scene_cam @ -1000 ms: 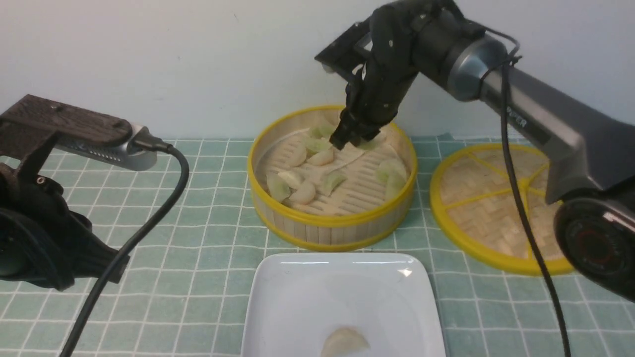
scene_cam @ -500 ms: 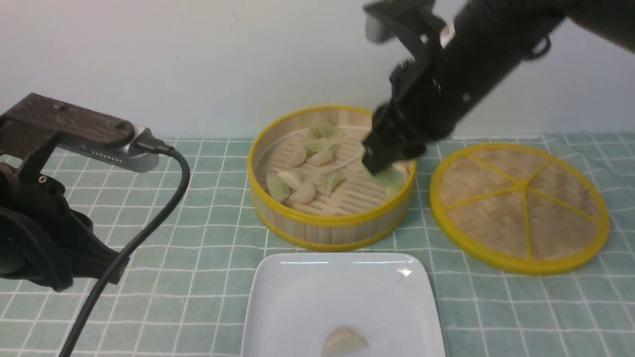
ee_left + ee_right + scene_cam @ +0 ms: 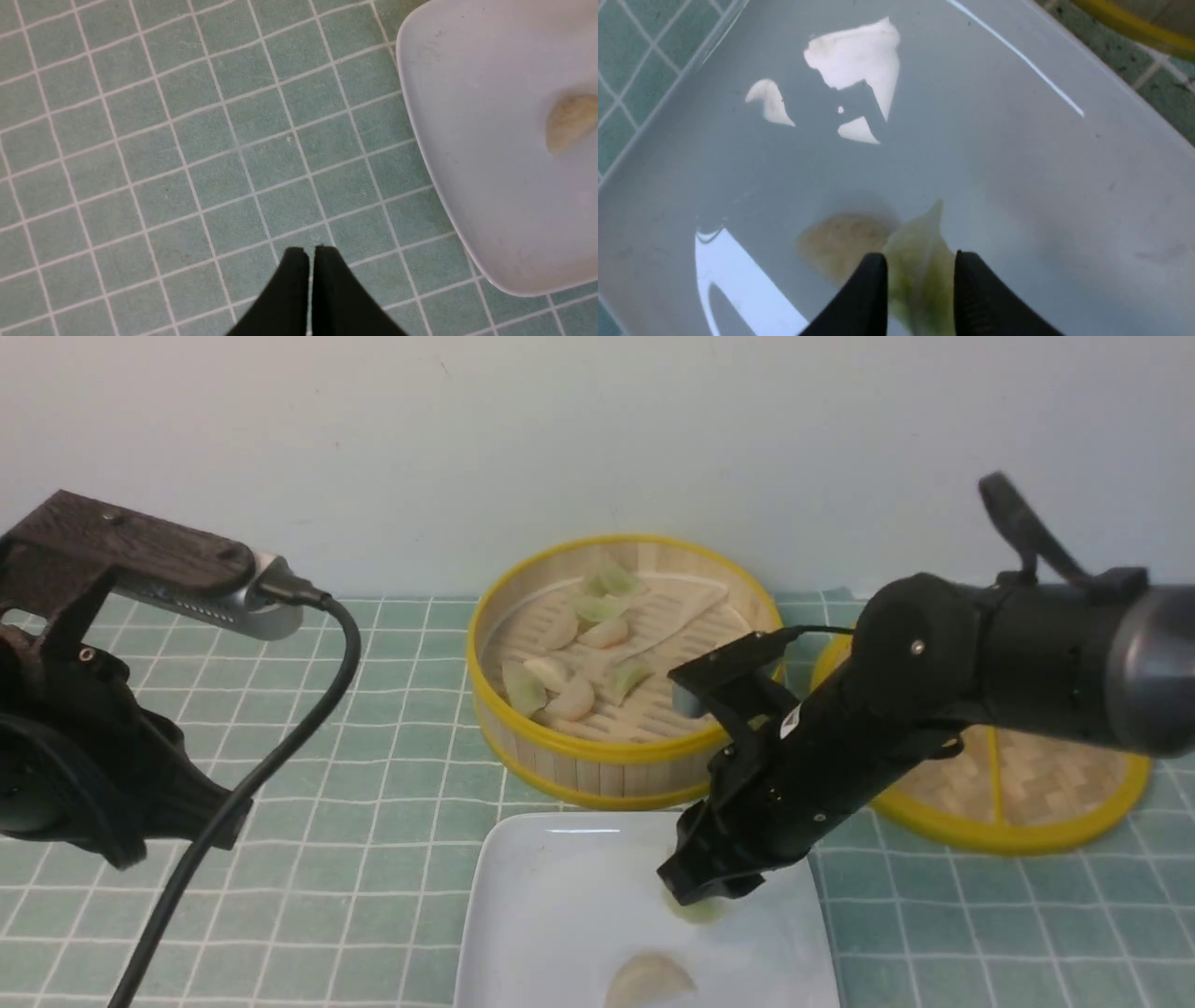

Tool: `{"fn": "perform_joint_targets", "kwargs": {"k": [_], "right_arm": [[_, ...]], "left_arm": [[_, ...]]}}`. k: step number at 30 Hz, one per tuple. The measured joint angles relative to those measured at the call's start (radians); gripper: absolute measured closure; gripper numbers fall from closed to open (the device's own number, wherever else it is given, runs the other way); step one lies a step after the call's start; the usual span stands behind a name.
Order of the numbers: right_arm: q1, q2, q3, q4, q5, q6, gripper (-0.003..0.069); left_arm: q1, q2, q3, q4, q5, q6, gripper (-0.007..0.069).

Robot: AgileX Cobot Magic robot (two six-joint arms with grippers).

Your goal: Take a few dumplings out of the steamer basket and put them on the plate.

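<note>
My right gripper (image 3: 700,894) hangs low over the white plate (image 3: 560,905), and its fingers are opening around a pale green dumpling (image 3: 919,247) that fills the gap between them. The dumpling's lower tip (image 3: 698,912) sits at or just above the plate's surface. Beside it on the plate lies a cream-white dumpling (image 3: 649,980) (image 3: 840,242). Behind the plate stands the steamer basket (image 3: 616,753) with several green and cream dumplings (image 3: 569,695) on its slats. Out to the left, my left gripper (image 3: 310,249) is shut and empty above the tiled cloth.
The flat woven lid (image 3: 1036,784) with yellow spokes lies right of the basket, partly behind my right arm. A green checked cloth (image 3: 373,784) covers the table. The left arm's black cable (image 3: 280,747) trails across the left side. A wall stands close behind the basket.
My right gripper has lifted a green dumpling out of the basket, swung over its right side and come down toward me onto the plate. The left arm has stayed put.
</note>
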Motion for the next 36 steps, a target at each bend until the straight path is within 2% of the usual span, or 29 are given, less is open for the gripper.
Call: {"fn": "perform_joint_targets", "kwargs": {"k": [1, 3, 5, 7, 10, 12, 14, 16, 17, 21, 28, 29, 32, 36], "right_arm": [[0.002, 0.025, -0.011, -0.001, -0.007, 0.002, 0.0356], [0.002, 0.038, -0.023, -0.001, -0.009, 0.006, 0.0276], [0.002, 0.036, -0.042, -0.001, 0.01, 0.014, 0.0212], [0.002, 0.022, -0.066, -0.008, 0.056, 0.039, 0.0199], [0.002, -0.049, -0.099, -0.059, 0.161, 0.12, 0.026], [0.002, -0.143, -0.108, -0.126, 0.22, 0.196, 0.0371], [0.002, -0.277, -0.11, -0.217, 0.262, 0.283, 0.0538], [0.002, -0.417, -0.104, -0.279, 0.267, 0.353, 0.0621], [0.002, -0.476, -0.096, -0.303, 0.258, 0.388, 0.0639], [0.002, -0.727, -0.021, -0.376, 0.186, 0.461, 0.0669], [0.002, -1.298, 0.37, -0.438, -0.139, 0.495, 0.0672], [0.002, -1.298, 0.381, -0.439, -0.145, 0.495, 0.0672], [0.002, -1.506, 0.565, -0.467, -0.229, 0.498, 0.0672], [0.002, -1.67, 0.664, -0.488, -0.282, 0.538, 0.0672]], "left_arm": [[0.0, 0.0, 0.0, 0.0, 0.0, 0.0, 0.0631], [0.0, 0.0, 0.0, 0.0, 0.0, 0.0, 0.0631], [0.0, 0.0, 0.0, 0.0, 0.0, 0.0, 0.0631], [0.0, 0.0, 0.0, 0.0, 0.0, 0.0, 0.0631], [0.0, 0.0, 0.0, 0.0, 0.0, 0.0, 0.0631], [0.0, 0.0, 0.0, 0.0, 0.0, 0.0, 0.0631], [0.0, 0.0, 0.0, 0.0, -0.002, 0.0, 0.0631], [0.0, 0.0, 0.0, -0.001, -0.006, 0.0, 0.0631], [0.0, 0.0, 0.0, -0.004, -0.01, 0.0, 0.0631], [0.0, 0.0, 0.0, -0.018, -0.039, 0.001, 0.0631], [0.0, 0.0, 0.0, -0.093, -0.116, 0.038, 0.0631], [0.0, 0.0, 0.0, -0.096, -0.121, 0.04, 0.0631], [0.0, 0.0, 0.0, -0.142, -0.168, 0.07, 0.0631], [0.0, 0.0, 0.0, -0.197, -0.212, 0.108, 0.0631]]}}
